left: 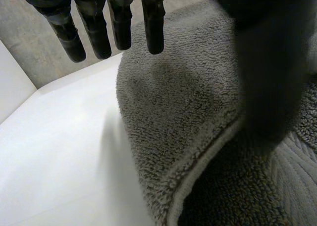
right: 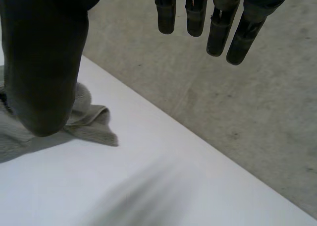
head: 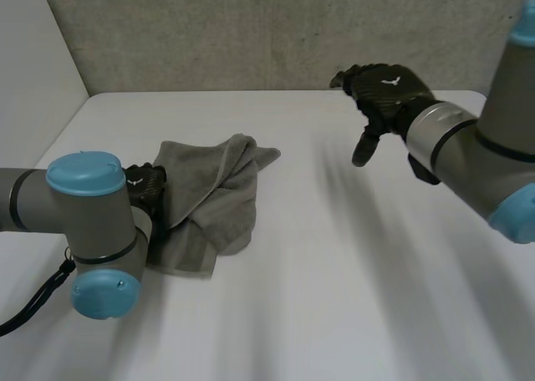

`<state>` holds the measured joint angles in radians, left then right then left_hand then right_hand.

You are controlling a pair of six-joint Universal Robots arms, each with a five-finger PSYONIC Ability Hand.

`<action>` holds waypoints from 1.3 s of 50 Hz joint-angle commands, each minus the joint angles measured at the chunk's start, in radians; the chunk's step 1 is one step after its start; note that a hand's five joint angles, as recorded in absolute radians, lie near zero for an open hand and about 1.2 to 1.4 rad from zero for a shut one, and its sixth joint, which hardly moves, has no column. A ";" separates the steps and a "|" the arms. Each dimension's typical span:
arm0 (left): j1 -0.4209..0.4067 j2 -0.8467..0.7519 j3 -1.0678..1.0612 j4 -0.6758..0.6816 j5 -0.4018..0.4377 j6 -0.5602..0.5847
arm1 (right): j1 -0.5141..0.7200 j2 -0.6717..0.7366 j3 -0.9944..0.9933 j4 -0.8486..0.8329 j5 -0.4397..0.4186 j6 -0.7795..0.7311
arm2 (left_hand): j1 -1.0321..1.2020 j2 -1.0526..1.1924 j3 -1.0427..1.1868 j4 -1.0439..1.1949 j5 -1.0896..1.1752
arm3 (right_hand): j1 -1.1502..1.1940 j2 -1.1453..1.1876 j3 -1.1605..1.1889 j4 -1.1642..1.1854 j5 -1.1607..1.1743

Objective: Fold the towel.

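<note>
1. Head view: the grey towel (head: 213, 193) lies in a loose, part-folded heap on the left half of the white tabletop (head: 351, 264). Its long axis runs on a slant, from the near left toward the far right. The left robot hand (head: 145, 186) sits at the towel's left edge, half hidden by the left arm (head: 84, 205). The right robot hand (head: 386, 93) hangs above the far right of the tabletop, well apart from the towel, which lies to its left. By my reading the left one is far nearer for the next fold. A small white mark on the back of each robot hand is too small to read.

2. Left wrist view: the left robot hand (left: 119, 23) has straight, spread fingers and grips nothing. The towel (left: 173, 122) lies under its palm and thumb, with a hemmed edge curling over a lower layer and bare tabletop (left: 59, 151) beside it.

3. Right wrist view: the right robot hand (right: 218, 30) is open and empty, fingers straight. One corner of the towel (right: 94, 124) shows past its thumb, on the tabletop (right: 168, 181) near the grey wall (right: 237, 112). No labels or writing show.
</note>
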<state>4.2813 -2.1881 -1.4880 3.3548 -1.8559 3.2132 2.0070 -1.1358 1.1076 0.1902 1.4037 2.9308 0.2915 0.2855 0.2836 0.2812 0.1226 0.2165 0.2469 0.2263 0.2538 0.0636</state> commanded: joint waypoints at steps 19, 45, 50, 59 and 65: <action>0.017 -0.041 0.000 0.060 -0.002 0.002 | 0.197 0.574 -0.595 -0.061 -0.153 0.004 | 0.441 0.447 0.449 0.452 0.436 | 0.153 0.123 0.143 0.116 0.131; 0.063 -0.001 -0.038 0.057 -0.002 0.000 | 0.214 0.926 -1.008 -0.127 -0.276 -0.001 | 1.099 1.105 1.107 1.109 1.093 | 0.482 0.452 0.472 0.445 0.460; 0.061 0.031 -0.066 0.061 0.000 -0.001 | 0.214 0.923 -1.008 -0.127 -0.276 -0.001 | 1.105 1.111 1.113 1.115 1.099 | 0.482 0.452 0.472 0.445 0.460; 0.038 0.152 -0.139 0.066 0.009 -0.003 | 0.213 0.918 -1.005 -0.124 -0.259 -0.001 | 1.105 1.111 1.113 1.115 1.099 | 0.239 0.209 0.229 0.202 0.218; -0.001 0.231 -0.198 0.100 0.012 -0.001 | 0.214 0.915 -1.006 -0.124 -0.259 -0.001 | 1.105 1.111 1.113 1.115 1.099 | 0.224 0.193 0.214 0.186 0.202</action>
<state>4.3156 -2.0301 -1.6315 3.4251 -1.8469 3.2106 2.2207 -0.2183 0.1027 0.0660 1.1420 2.9299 1.3019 1.3217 1.3216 1.3554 1.1393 0.4698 0.4721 0.4677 0.4684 0.2608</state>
